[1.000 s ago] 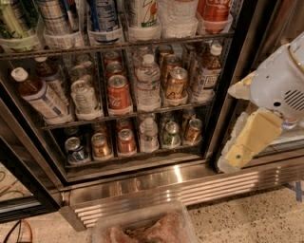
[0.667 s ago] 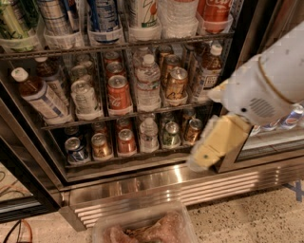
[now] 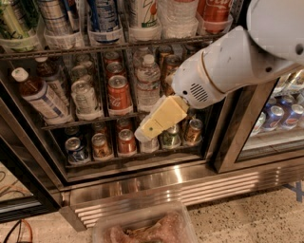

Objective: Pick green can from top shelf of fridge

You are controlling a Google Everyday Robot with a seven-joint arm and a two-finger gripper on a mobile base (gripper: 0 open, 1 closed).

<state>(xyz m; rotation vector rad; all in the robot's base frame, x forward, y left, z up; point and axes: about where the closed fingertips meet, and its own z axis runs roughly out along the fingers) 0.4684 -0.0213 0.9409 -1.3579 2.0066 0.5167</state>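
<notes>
Green can (image 3: pixel 10 19): stands at the far left end of the upper rack, in a clear cup holder, partly cut off by the picture's edge; untouched.
Top shelf (image 3: pixel 142 46): dark wire rack near the top of the view, holding a row of tall cans and bottles in clear holders; blue-and-white cans (image 3: pixel 102 14) stand to the right of the green one.
Fridge (image 3: pixel 190 187): left bay is partly in view, with racks of short soda cans below and a ribbed steel grille at the base.
Gripper (image 3: pixel 145 132): hangs in front of the lower racks, near a water bottle (image 3: pixel 148 80) and a red can (image 3: pixel 118 92), below the top shelf and well to the right of the green can.
Grip state: open; it holds nothing.
Change: the white arm (image 3: pixel 228 61) has swung leftward from the black door frame (image 3: pixel 232 137) and now crosses the open bay.
Meaning: the reach seems under way, but the pick is hardly begun.
Next move: likely up and further left, to line up with the can.
Risk: brushing neighbouring cans on the way.
</notes>
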